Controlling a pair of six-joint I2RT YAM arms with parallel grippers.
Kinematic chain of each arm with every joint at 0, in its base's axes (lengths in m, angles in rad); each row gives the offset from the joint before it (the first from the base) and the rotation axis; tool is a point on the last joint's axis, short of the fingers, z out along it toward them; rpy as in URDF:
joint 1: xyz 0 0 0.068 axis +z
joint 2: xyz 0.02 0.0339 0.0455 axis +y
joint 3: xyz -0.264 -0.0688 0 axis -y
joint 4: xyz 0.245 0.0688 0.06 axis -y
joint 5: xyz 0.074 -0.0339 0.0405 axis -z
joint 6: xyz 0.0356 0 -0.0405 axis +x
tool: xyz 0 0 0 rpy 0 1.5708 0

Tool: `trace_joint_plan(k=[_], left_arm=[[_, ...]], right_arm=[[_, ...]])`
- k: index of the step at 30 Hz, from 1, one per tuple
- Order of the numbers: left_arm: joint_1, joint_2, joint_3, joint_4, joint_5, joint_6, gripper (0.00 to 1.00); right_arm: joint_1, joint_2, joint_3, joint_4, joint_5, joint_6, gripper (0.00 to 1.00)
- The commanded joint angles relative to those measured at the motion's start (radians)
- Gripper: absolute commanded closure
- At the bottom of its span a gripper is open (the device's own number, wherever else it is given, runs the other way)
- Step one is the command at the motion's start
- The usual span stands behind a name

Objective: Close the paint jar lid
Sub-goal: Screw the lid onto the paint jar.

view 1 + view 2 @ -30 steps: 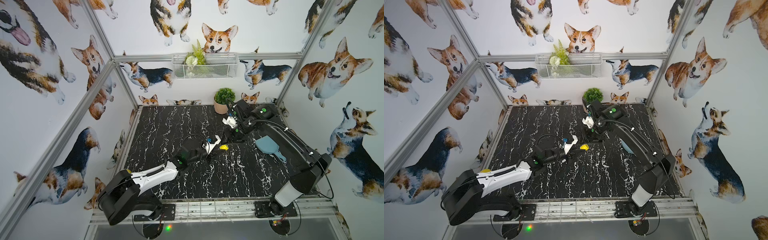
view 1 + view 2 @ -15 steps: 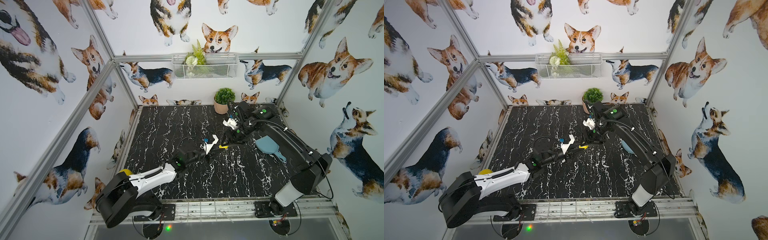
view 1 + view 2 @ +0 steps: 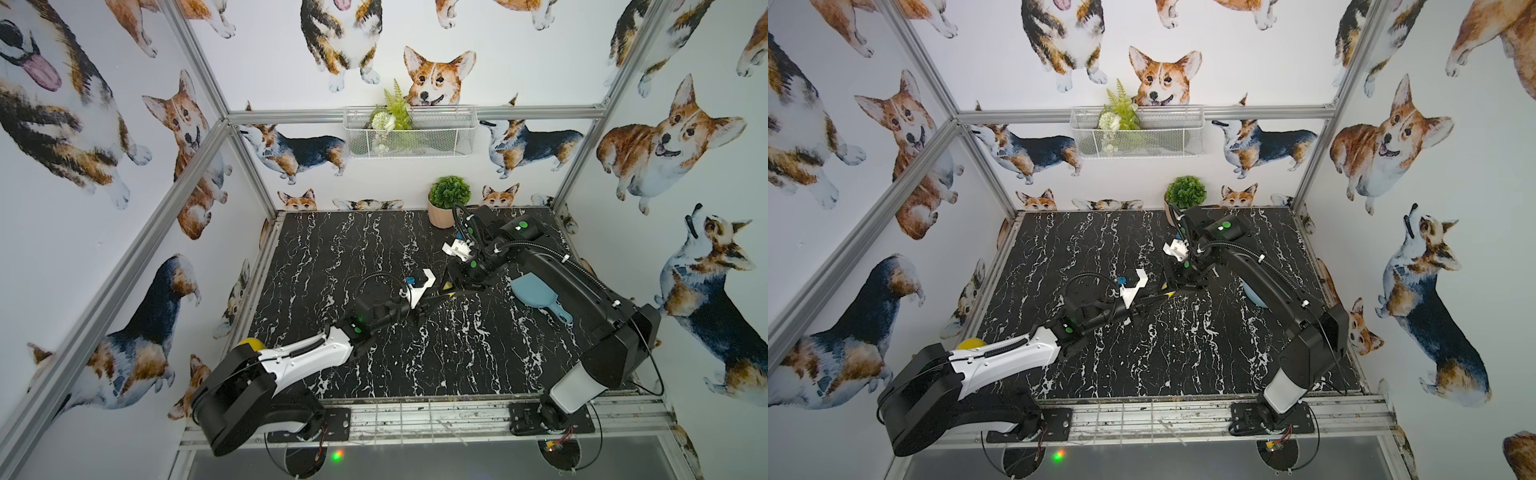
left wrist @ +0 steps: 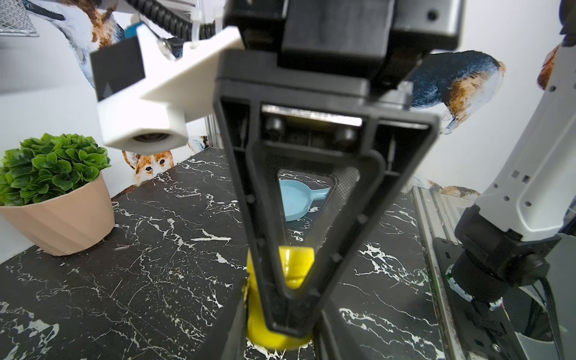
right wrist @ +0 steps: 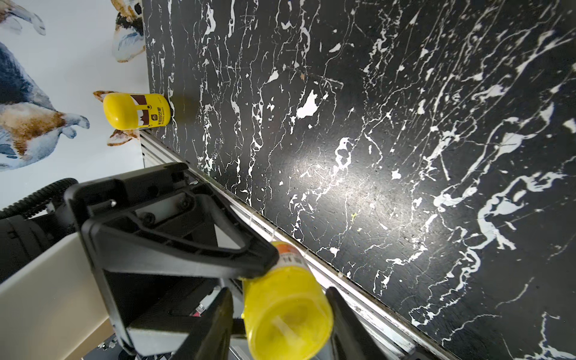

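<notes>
Paint jar [image 4: 256, 314] location?
— Low at the table's [image 3: 457, 353] middle. Its nearer end is pinched in the partly open left gripper [image 3: 432, 300].
Lid [image 5: 286, 314]?
— On the farther end, I judge. The right gripper [image 5: 280, 294], roughly half open, touches both its sides. The seam is hidden.
Procedure?
— Hold the jar rigid. Keep the lid square and press straight, without tilting.

paint jar [image 4: 257, 324] near mid table [image 3: 374, 249], plant pot [image 3: 442, 216] behind, scoop [image 3: 532, 293] right, bottle [image 3: 250, 343] front-left
</notes>
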Motion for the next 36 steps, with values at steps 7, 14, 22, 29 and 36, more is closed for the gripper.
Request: trace_joint_plan(k=[7, 14, 22, 29, 36], left_arm=[[0.0, -0.003, -0.002, 0.05, -0.017, 0.015, 0.81], [0.001, 0.019, 0.012, 0.018, -0.039, 0.006, 0.65], [0.038, -0.011, -0.026, -0.04, -0.099, -0.011, 0.11], [0.077, -0.064, -0.078, -0.148, -0.238, -0.064, 0.0], [0.074, -0.178, -0.128, -0.242, -0.28, -0.124, 0.0]], right_arm=[[0.0, 0.013, 0.028, -0.011, -0.023, 0.007, 0.66], [0.001, 0.038, 0.067, -0.058, 0.046, -0.006, 0.73], [-0.03, 0.114, 0.135, -0.1, 0.197, 0.005, 0.77], [-0.048, 0.247, 0.11, -0.079, 0.447, -0.039, 0.77], [-0.081, 0.4, 0.028, 0.131, 0.583, -0.006, 0.77]])
